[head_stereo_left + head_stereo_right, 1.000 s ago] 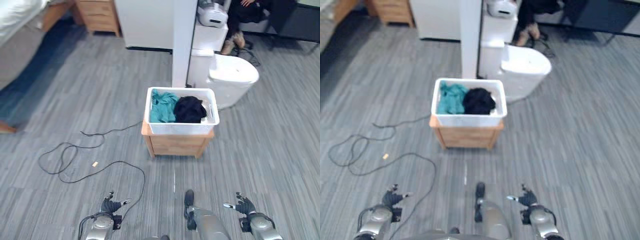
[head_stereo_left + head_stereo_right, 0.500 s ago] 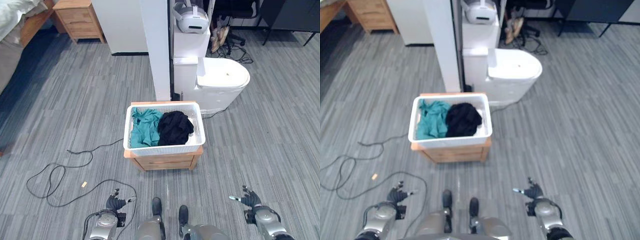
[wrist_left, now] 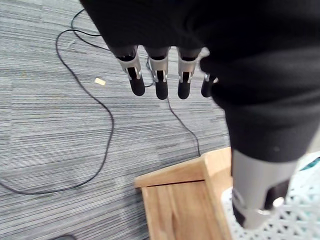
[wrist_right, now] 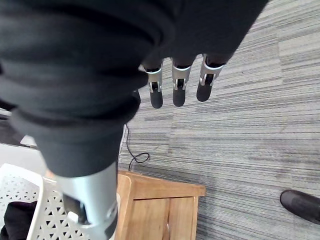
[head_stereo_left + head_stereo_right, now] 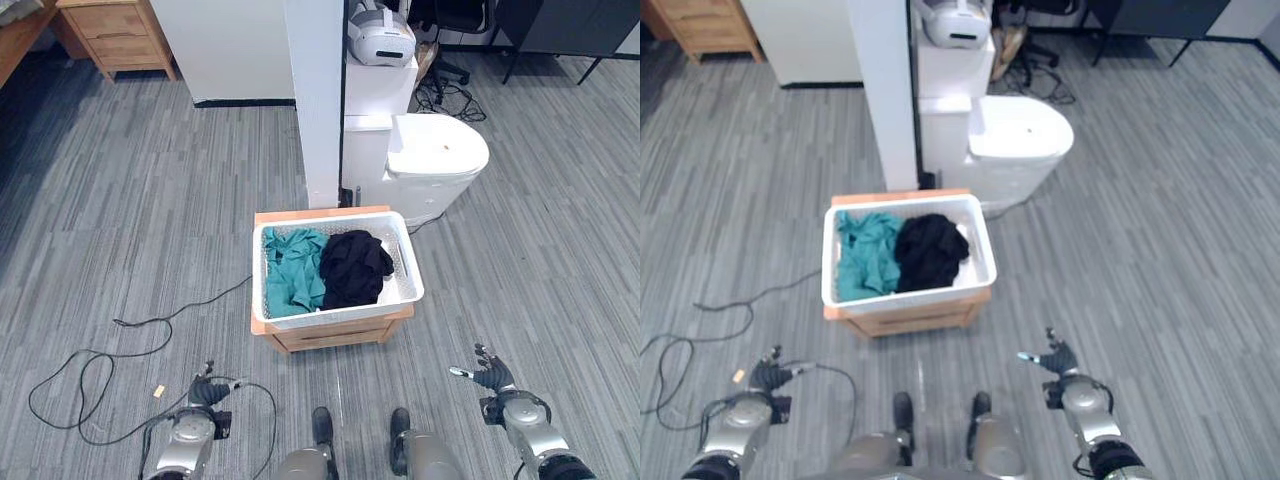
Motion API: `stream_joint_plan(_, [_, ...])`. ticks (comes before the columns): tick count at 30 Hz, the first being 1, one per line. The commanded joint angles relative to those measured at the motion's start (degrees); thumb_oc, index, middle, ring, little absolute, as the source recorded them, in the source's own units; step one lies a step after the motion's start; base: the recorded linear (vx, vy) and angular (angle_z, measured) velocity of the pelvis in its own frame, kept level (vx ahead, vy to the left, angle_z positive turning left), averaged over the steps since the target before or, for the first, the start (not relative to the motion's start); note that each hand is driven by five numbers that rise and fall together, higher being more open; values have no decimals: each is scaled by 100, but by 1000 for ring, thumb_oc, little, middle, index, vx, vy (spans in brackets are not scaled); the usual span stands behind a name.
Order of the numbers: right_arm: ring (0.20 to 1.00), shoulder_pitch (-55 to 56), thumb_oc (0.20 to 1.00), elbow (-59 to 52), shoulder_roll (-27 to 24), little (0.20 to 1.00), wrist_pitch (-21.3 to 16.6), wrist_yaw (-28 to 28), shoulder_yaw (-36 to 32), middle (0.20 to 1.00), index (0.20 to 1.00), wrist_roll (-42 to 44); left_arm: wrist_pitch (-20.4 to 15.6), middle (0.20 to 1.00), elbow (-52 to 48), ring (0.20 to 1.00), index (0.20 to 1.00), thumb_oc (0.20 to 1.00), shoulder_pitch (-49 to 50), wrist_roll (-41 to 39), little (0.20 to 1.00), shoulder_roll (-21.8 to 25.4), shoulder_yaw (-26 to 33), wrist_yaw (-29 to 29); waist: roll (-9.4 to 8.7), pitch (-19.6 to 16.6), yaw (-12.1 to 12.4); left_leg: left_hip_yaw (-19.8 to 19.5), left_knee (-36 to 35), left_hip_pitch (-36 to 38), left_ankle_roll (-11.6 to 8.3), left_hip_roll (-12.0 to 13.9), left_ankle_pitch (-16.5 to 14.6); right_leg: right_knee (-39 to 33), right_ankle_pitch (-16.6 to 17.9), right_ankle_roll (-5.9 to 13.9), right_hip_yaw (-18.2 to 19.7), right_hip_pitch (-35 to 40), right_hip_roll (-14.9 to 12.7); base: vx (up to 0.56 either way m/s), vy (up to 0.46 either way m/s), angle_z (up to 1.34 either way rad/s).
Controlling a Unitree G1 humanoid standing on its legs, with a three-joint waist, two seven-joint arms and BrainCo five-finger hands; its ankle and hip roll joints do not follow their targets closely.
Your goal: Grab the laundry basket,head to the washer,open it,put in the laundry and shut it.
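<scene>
A white perforated laundry basket (image 5: 335, 313) sits on a low wooden stand (image 5: 330, 334) in the middle of the floor. It holds a teal garment (image 5: 292, 272) and a black garment (image 5: 352, 266). My left hand (image 5: 205, 394) hangs low at the near left, fingers straight and holding nothing. My right hand (image 5: 486, 373) hangs at the near right, also open and holding nothing. Both hands are well short of the basket. The wrist views show the stand's corner (image 3: 185, 192) and basket mesh (image 4: 30, 210) beyond the straight fingers (image 3: 159, 75).
A white pillar (image 5: 318, 100) stands just behind the basket, with a white toilet (image 5: 435, 160) to its right. A wooden nightstand (image 5: 110, 35) is at the far left. A small tan scrap (image 5: 158, 390) lies on the grey plank floor.
The camera has moved closer and turned; the basket now sits nearer and slightly right of centre. Both hands stay low and open.
</scene>
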Motion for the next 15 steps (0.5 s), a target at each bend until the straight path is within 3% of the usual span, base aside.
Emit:
stream_joint_plan(1, [1000,-219,1000,-129,-317,1000,-108,-236,32,1000,1000,-269,-298,1000,-458,1000,1000,1000,104,-213,1000,180,101,199,-192,-202,53,-215,1253,-220,-246,-133,-1194,-421,4,279,114,230,100,162,-89,44])
stream_joint_plan(7, [1000,-733,1000,-143,-373,1000,-35,-375,260,1000,1000,-294,-283,1000,-492,1000,1000,1000,-236,-181,1000,150,-36,390,-147,-330,97,-232,1019,-178,-301,-80,-1105,-757,80,200,82,415,155,102,-85,16])
stream_joint_plan(15, [1000,-2372,1000,491,86,1000,18,-877,1011,1000,1000,54,-341,1000,425,1000,1000,1000,-1937,-379,1000,277,-542,1181,-91,-142,155,-296,595,-819,-403,-33,-614,-1192,372,185,105,-46,248,-82,-49,1])
